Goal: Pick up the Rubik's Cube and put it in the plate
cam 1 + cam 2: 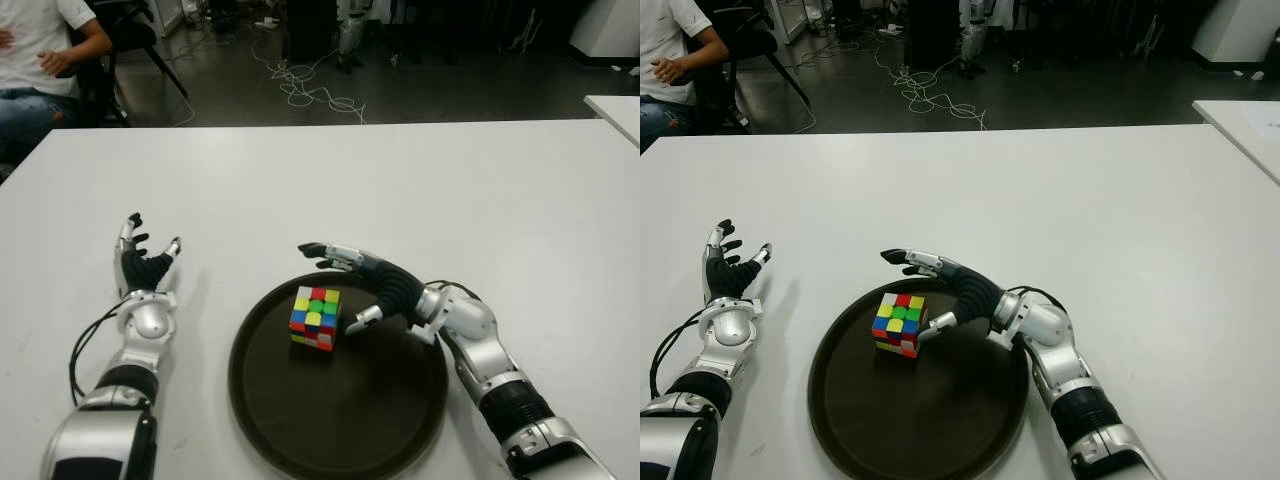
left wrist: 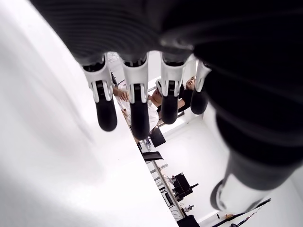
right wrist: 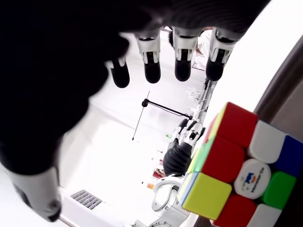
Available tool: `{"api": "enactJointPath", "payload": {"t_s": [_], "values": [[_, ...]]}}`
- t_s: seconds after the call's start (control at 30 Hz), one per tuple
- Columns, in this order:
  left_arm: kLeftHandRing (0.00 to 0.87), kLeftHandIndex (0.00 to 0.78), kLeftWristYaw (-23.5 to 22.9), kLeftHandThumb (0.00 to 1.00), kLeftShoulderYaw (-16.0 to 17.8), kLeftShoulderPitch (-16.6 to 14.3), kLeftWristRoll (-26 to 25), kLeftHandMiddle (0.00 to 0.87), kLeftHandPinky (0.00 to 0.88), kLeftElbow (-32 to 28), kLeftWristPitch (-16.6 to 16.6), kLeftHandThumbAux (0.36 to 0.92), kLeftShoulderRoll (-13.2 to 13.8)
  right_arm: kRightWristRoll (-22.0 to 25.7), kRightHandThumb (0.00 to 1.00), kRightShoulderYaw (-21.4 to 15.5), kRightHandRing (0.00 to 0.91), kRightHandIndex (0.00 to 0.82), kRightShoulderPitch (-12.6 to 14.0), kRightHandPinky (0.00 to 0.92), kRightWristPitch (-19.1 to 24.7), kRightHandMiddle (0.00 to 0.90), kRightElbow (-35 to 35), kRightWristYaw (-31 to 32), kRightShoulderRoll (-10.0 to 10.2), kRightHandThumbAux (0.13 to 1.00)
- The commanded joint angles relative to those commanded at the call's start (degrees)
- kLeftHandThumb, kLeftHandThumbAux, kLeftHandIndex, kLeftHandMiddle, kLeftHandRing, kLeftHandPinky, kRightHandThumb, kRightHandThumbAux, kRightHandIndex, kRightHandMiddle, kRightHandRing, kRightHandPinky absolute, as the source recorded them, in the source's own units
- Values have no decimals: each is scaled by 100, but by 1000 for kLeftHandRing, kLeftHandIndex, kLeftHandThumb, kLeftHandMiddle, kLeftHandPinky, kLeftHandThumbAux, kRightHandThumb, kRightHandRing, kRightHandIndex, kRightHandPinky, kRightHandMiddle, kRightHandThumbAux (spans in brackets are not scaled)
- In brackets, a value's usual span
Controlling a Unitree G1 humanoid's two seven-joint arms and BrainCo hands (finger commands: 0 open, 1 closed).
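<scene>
Multicoloured Rubik's Cube sits inside the dark round plate, toward its far-left part, on the white table. My right hand arches just beside it with fingers spread and thumb near the cube's right face; my right wrist view shows open space between the fingertips and the cube, so I judge nothing is gripped. The cube lies to the left of that palm, within the fingers' span. My left hand shows left of the plate, fingers extended and holding nothing. I judge the placing is done and the right hand needs only to pull clear rightward
</scene>
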Motion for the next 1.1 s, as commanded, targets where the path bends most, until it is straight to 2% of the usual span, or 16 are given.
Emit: {"api": "enactJointPath", "payload": {"t_s": [0.43, 0.67, 0.87, 1.0, 1.1], "values": [[173, 101, 18, 0, 9, -3, -20, 152, 217, -15, 25, 739, -22, -239, 0, -38, 0, 43, -42, 35, 32, 13, 6, -177, -61, 684], [167, 98, 5, 10, 27, 8, -42, 144, 205, -30, 9, 745, -34, -368, 0, -156, 0, 36, -145, 15, 193, 13, -13, -414, -145, 715], [160, 97, 8, 11, 37, 9, -52, 145, 186, -30, 33, 752, -40, -704, 0, -461, 12, 41, -562, 35, 47, 32, 531, -1016, -402, 744], [146, 95, -21, 12, 55, 11, -80, 139, 156, -35, 19, 754, -49, -870, 0, -576, 6, 28, -668, 13, -4, 19, 626, -1401, -464, 741], [144, 98, -21, 5, 49, 16, -71, 138, 154, -46, 21, 747, -50, -790, 0, -923, 1, 24, -1012, 4, -69, 13, 1203, -1694, -723, 739]]}}
